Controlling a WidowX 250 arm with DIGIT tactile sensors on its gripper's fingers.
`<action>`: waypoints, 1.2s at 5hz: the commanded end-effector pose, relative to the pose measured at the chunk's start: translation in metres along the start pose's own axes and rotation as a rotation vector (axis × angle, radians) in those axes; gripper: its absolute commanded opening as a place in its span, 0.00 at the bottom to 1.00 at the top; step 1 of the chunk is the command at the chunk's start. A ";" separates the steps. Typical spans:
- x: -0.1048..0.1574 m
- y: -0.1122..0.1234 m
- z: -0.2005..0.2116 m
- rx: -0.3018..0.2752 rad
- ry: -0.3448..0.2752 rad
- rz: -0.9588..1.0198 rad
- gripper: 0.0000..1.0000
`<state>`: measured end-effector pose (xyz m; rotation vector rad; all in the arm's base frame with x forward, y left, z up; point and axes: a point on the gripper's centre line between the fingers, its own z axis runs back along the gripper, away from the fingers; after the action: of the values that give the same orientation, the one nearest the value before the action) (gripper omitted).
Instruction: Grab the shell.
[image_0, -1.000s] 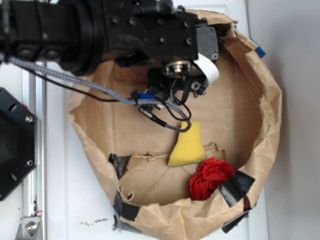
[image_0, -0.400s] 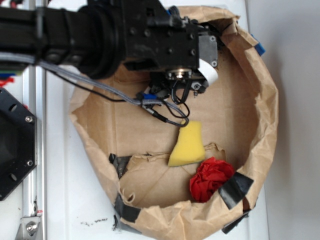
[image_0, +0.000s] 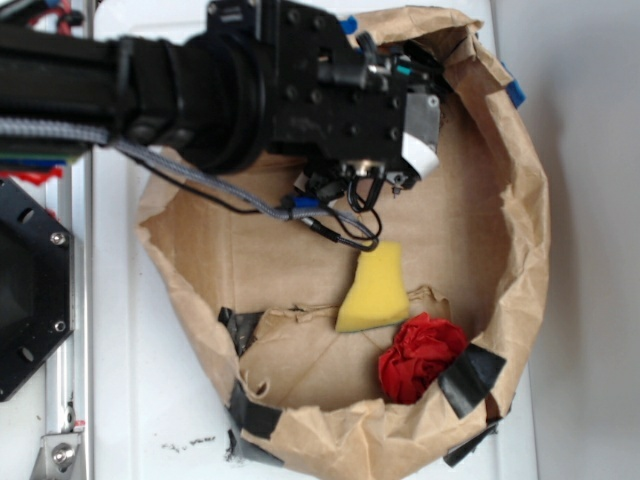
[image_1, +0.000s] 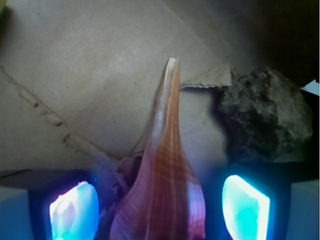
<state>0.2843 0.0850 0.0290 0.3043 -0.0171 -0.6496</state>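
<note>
The shell, glossy orange-tan with fine ridges, lies on brown paper with its long thin tip pointing away from the camera in the wrist view. My gripper is open and straddles its wide body. The glowing blue pads stand on either side, each with a dark gap to the shell. In the exterior view the black arm hangs over the far part of the paper basin and hides both the shell and the jaws.
A rough dark-brown rock sits just right of the shell's tip. Nearer the front of the crumpled paper basin lie a yellow sponge and a red cloth. Black tape patches its front rim.
The arm has shifted toward the basin's front over the last second. The sponge and red cloth have not moved.
</note>
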 end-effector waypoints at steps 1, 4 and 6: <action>0.009 -0.003 0.006 0.019 -0.030 0.015 0.00; 0.008 -0.005 0.014 0.019 -0.042 0.014 0.00; 0.014 -0.014 0.084 -0.091 -0.164 0.044 0.00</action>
<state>0.2680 0.0548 0.0820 0.1329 -0.0779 -0.6055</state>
